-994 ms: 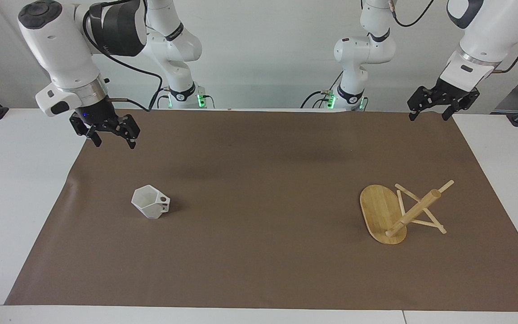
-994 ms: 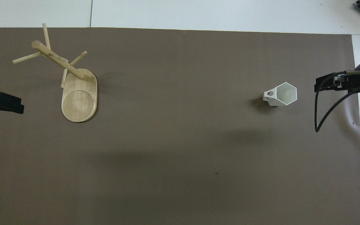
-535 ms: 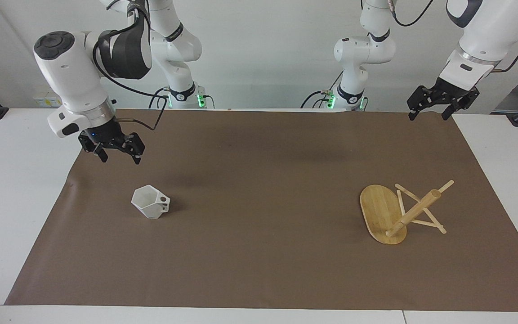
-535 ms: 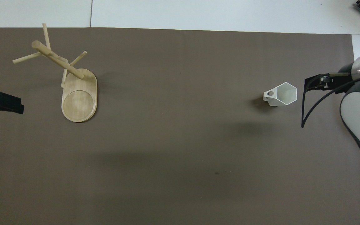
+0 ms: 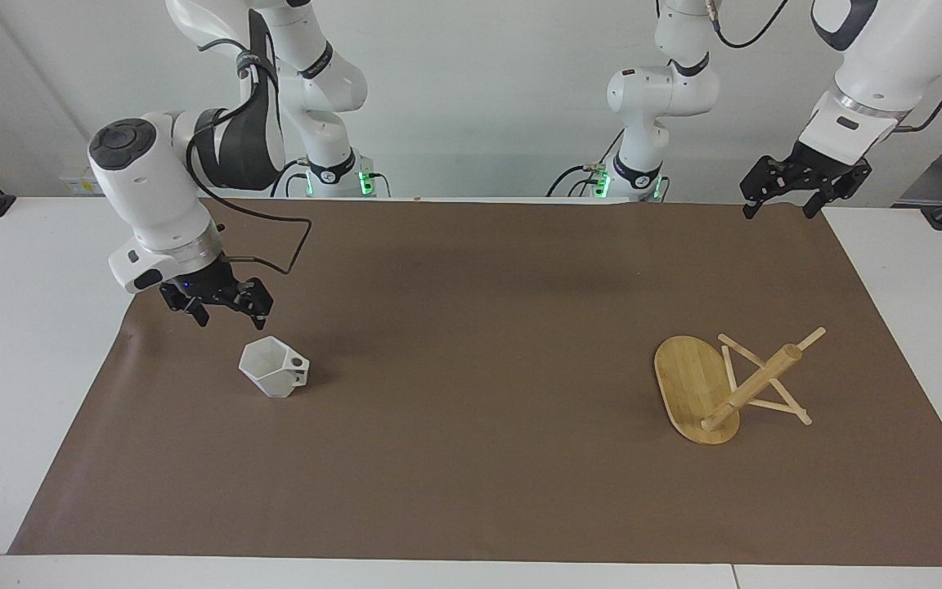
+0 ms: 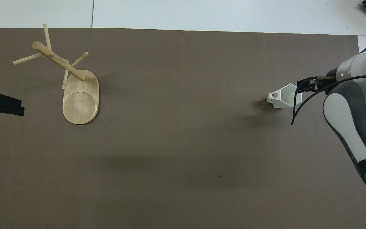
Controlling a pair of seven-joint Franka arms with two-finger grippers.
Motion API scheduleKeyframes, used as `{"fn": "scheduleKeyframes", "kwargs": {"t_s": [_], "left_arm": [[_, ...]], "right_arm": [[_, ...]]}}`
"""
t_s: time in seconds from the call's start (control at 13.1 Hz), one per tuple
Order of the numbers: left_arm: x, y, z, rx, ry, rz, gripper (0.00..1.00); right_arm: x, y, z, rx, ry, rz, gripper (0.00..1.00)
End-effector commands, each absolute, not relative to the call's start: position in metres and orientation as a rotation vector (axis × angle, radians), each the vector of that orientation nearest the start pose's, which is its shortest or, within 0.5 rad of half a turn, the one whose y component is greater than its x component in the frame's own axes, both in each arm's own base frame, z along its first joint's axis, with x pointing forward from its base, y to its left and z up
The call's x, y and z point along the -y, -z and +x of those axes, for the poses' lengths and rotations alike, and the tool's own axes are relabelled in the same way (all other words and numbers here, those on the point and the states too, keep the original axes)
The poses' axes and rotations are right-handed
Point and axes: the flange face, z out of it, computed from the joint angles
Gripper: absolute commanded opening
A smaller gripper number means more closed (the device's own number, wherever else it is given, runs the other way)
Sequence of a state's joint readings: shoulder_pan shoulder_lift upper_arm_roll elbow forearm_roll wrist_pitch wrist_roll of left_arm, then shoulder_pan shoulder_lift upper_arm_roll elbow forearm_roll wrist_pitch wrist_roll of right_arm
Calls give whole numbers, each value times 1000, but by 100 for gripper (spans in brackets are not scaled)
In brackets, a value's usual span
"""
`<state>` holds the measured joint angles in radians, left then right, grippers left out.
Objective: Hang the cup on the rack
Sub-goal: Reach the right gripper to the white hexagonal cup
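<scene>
The white faceted cup point(image 5: 275, 369) stands upright on the brown mat toward the right arm's end, handle pointing toward the table's middle; it also shows in the overhead view point(image 6: 283, 96). My right gripper point(image 5: 231, 321) is open and empty, well above the mat and the cup's rim, not touching it; from overhead point(image 6: 301, 88) it overlaps the rim's edge. The bamboo rack point(image 5: 712, 384) sits on the mat toward the left arm's end, also seen from overhead point(image 6: 79, 92). My left gripper point(image 5: 778, 211) is open and waits raised over the mat's end.
The brown mat point(image 5: 471, 458) covers most of the white table. The right arm's black cable point(image 6: 297, 108) loops down beside the cup. White table surface point(image 5: 21, 343) borders the mat at both ends.
My right gripper has come down and moved toward the cup, from over the mat's edge to well above its rim. The cup, the rack and the left arm have not moved.
</scene>
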<state>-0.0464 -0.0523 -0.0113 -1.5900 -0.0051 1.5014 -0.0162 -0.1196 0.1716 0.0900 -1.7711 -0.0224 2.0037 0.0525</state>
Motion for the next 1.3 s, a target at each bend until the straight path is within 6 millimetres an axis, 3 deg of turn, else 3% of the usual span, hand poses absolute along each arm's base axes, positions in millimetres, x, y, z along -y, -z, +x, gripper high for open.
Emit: {"fn": "scheduleKeyframes", "kwargs": {"t_s": [0.0,0.38,1.22], "left_arm": [[31,-638,523,-57,-42,-3125,100],[32,-638,523,-52,-35,-3126,100],[32,-637,523,-52,-40,-3126,100]], "right_arm": [[25,-454,612,-94,128,-3127,100],[30,-428,618,-11,206,-3128,100],[33,-379,624,-29,266,-3121,100]]}}
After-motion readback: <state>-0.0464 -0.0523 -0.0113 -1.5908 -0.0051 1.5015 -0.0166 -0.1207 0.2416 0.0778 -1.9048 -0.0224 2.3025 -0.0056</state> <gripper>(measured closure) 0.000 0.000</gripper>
